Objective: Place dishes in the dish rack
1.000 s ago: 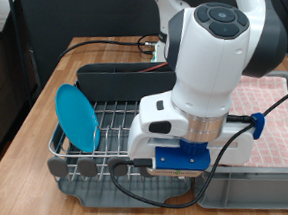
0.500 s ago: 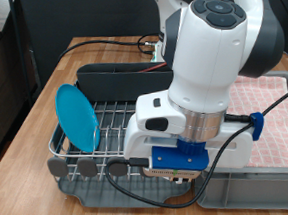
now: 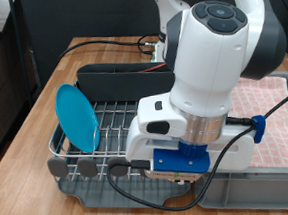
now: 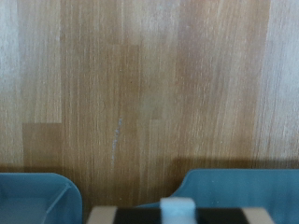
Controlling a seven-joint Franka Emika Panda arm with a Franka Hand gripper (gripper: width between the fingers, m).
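Almost nothing has shifted since the earlier frames: we see the arm [image 3: 216,67] hanging at nearly the same spot over the right half of the dish rack [image 3: 110,125], having only edged a touch from a second ago, and the light-blue plate [image 3: 78,117] leaning on edge in the rack's wires at the exterior view's left exactly as before. Our big white wrist housing fills the middle of the exterior view and the gripper itself shows beneath it, with the jaws nearly together. Behind the plate we can make out the dark grey caddy [image 3: 107,78] running along the rack's far side, and the rack's round grey feet [image 3: 88,168] along its near edge, over the grey drip tray. To the exterior view's right lies a pink checkered cloth [image 3: 274,107], partly covered by the arm and a black cable [image 3: 228,151]. From the wrist view we look straight at wood-grain tabletop [image 4: 149,84], with two blue-grey curved shapes [image 4: 37,198] at one edge of that picture and a bit of the white mug between the gripper's fingers; we cannot say what the curved shapes are. The wooden spoon doesn't show in either view.
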